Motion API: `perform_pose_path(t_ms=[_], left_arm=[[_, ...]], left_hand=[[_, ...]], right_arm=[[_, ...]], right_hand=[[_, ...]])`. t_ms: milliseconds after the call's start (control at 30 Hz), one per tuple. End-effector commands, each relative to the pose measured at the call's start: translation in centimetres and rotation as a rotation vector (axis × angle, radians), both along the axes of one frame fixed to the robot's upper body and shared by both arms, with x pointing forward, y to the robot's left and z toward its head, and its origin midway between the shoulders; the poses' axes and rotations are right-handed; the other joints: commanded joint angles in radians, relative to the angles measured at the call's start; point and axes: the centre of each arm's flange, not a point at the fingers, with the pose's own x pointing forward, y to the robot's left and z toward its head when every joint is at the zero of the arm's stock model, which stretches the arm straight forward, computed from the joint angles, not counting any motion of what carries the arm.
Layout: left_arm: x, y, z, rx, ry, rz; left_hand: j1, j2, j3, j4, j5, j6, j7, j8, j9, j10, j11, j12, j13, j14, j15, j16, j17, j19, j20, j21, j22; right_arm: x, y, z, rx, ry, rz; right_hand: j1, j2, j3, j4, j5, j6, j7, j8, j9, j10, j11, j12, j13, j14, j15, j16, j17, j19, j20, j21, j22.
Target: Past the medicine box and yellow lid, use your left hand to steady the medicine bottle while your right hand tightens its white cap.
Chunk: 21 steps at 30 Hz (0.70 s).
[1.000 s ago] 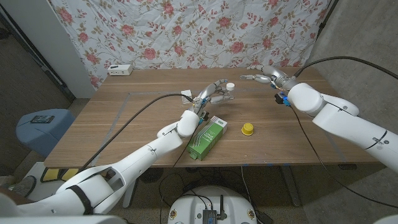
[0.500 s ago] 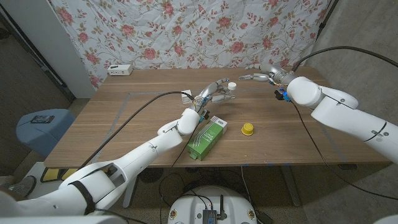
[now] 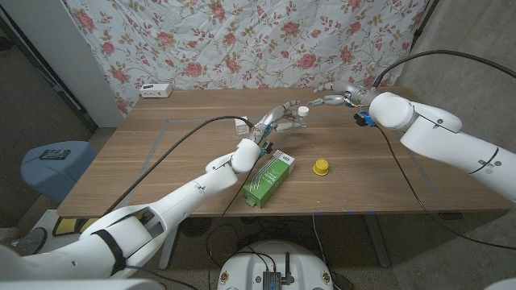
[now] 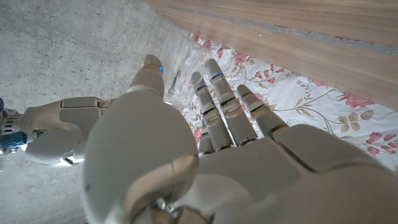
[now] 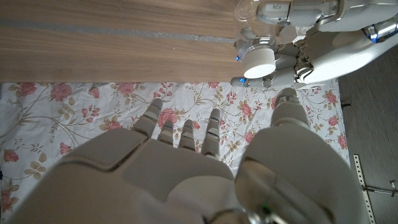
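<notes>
The medicine bottle's white cap [image 3: 301, 110] shows past the green medicine box [image 3: 268, 178] and the yellow lid [image 3: 321, 167]. My left hand [image 3: 278, 122] holds the bottle, its fingers wrapped around the body below the cap. In the right wrist view the white cap [image 5: 259, 62] stands clear of the left hand's fingers [image 5: 311, 59]. My right hand [image 3: 332, 98] hovers just right of the cap with its fingers spread, a small gap from it, holding nothing. The left wrist view looks along my left hand [image 4: 205, 155] toward the right arm [image 4: 56, 130].
A white power strip [image 3: 156, 89] lies at the table's back left. A floral cloth [image 3: 242, 40] hangs behind the table. A black cable [image 3: 173, 149] trails along my left arm. A blue stool [image 3: 52, 165] stands left of the table.
My right hand has moved slightly left and opened wider near the bottle's cap. The left hand keeps holding the bottle in nearly the same place.
</notes>
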Motion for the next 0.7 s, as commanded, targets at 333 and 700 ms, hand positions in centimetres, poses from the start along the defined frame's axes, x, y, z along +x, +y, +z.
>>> perform_pose_path(t_ms=[333,700], left_arm=[[0.2,-0.8,-0.1,-0.001,-0.028,-0.006],[0.0,-1.1,-0.4,0.0,-0.038,-0.01]], left_hand=[[-0.007,0.002,0.013,-0.002,0.001,0.0,-0.009,-0.003,0.005,0.059,-0.046,0.003,0.003,0.005,-0.068,-0.005,-0.001,-0.006,-0.114,0.003,0.003],[-0.008,0.007,0.018,-0.001,0.002,0.002,-0.013,-0.002,0.005,0.061,-0.048,0.003,0.004,0.007,-0.069,-0.003,0.0,-0.007,-0.115,0.003,0.003]], right_arm=[[-0.4,2.1,0.4,-0.11,0.057,-0.046],[-0.5,2.8,0.2,-0.134,0.058,-0.056]], right_hand=[[0.027,-0.001,0.016,-0.002,0.007,0.014,0.013,0.007,0.008,-0.016,0.011,0.002,0.005,-0.008,0.011,0.005,0.003,-0.007,0.006,0.009,0.004],[0.053,0.005,0.031,-0.003,0.011,0.054,0.019,0.023,0.012,-0.004,0.026,0.013,0.005,0.009,0.005,0.015,0.002,-0.001,-0.004,0.012,0.004]])
